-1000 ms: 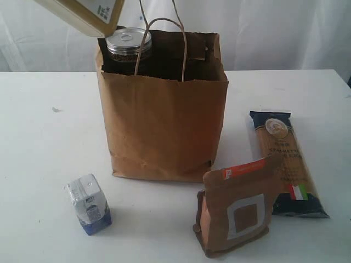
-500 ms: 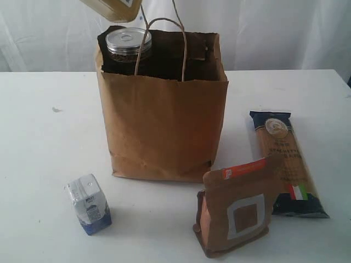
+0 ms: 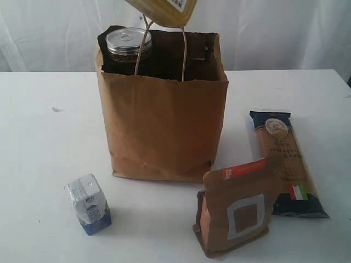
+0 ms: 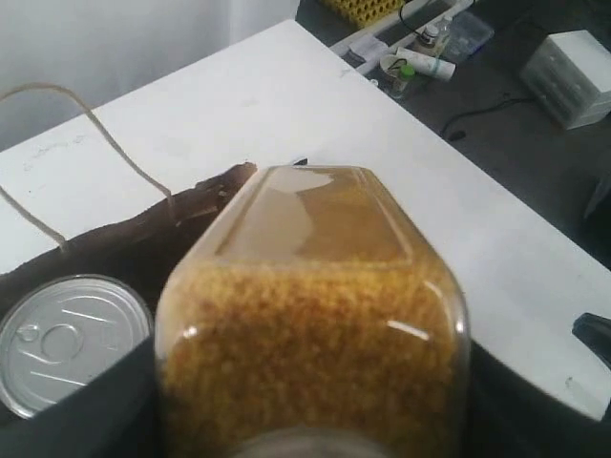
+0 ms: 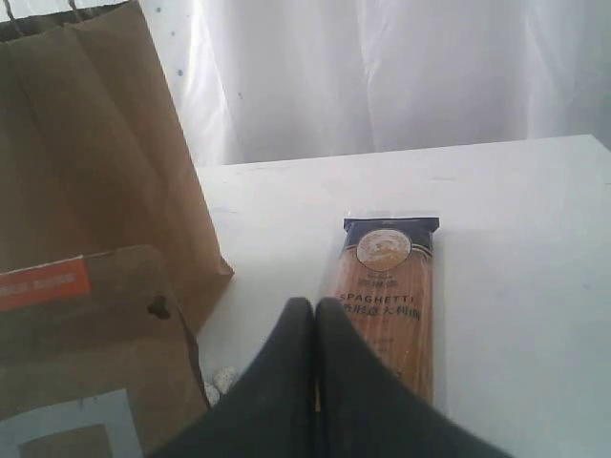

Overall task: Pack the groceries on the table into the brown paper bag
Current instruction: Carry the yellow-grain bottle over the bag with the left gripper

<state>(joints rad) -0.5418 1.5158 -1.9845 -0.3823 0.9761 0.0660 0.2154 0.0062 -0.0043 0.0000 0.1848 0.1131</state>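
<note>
The left claw (image 4: 310,425) pinches the yellow-grain bottle (image 3: 164,8), held tilted in the air just above the open mouth of the brown paper bag (image 3: 164,126), where a pull-tab can (image 3: 128,44) already sits. The right claw (image 5: 315,320) is pressed together and empty, near the spaghetti packet (image 3: 285,161). The blue-white carton (image 3: 89,204) and brown pouch (image 3: 237,211) stand on the desk (image 3: 44,142).

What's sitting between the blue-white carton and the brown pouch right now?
Nothing. The exterior view shows only bare white tabletop between the carton and the pouch.
</note>
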